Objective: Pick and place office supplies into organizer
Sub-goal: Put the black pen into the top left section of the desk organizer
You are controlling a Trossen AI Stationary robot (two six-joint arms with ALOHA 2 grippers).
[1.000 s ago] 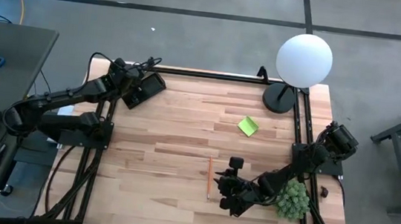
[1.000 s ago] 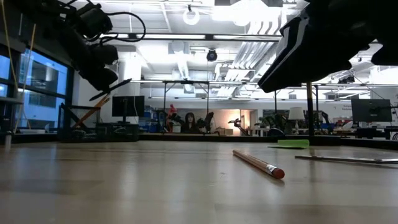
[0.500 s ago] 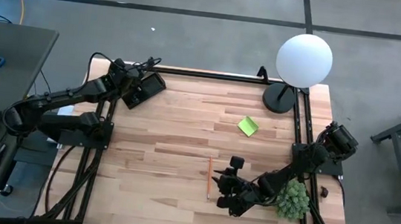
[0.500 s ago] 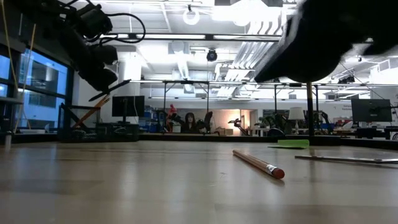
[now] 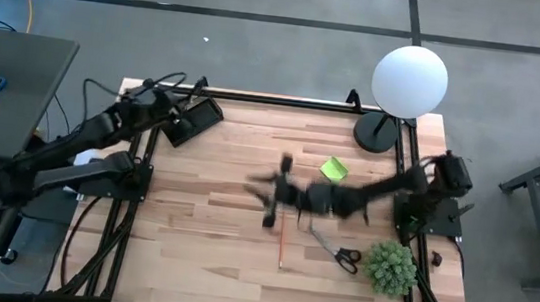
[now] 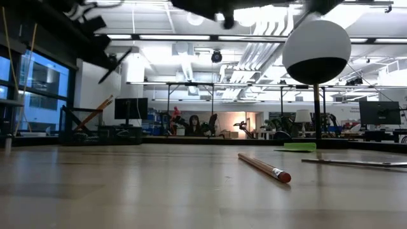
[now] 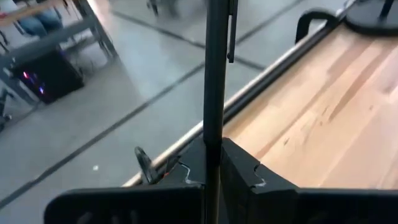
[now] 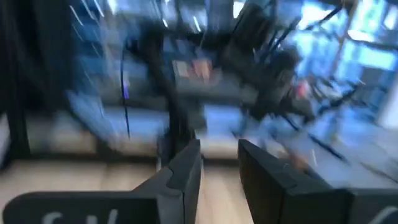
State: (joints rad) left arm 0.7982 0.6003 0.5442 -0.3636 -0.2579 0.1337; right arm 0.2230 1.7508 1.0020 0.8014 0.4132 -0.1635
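1. The left gripper (image 7: 212, 171) is at the far left corner of the counter (image 5: 232, 227), raised above the wood, just beside the black organizer (image 5: 196, 119).
2. Its jaws are clamped tight on a black pen (image 7: 216, 74), which stands straight out from between the fingers; the pen's clip shows near its far end.
3. In the low view the same pen (image 6: 116, 65) shows as a thin dark stick slanting in the air at upper left, clear of the counter.
4. The organizer sits tilted at the far left corner of the counter; what lies in its compartments cannot be made out.
5. The right gripper (image 5: 276, 190) reaches across the middle of the counter, blurred in the high view, above the far end of the pencil (image 5: 282, 241).
6. Its jaws stand a little apart in the right wrist view (image 8: 219, 171), and nothing seems to be between them, though that view is too smeared to be sure.
7. The pencil lies flat on the counter near the middle; in the low view its reddish eraser end (image 6: 283, 176) points to the camera.
8. The scissors (image 5: 334, 249) lie flat on the near right part of the counter, beside the green plant (image 5: 391, 267).
9. The lime-green sticky-note pad (image 5: 333, 169) lies on the far right part, near the round lamp base (image 5: 377, 132) with its white globe (image 5: 410, 81).
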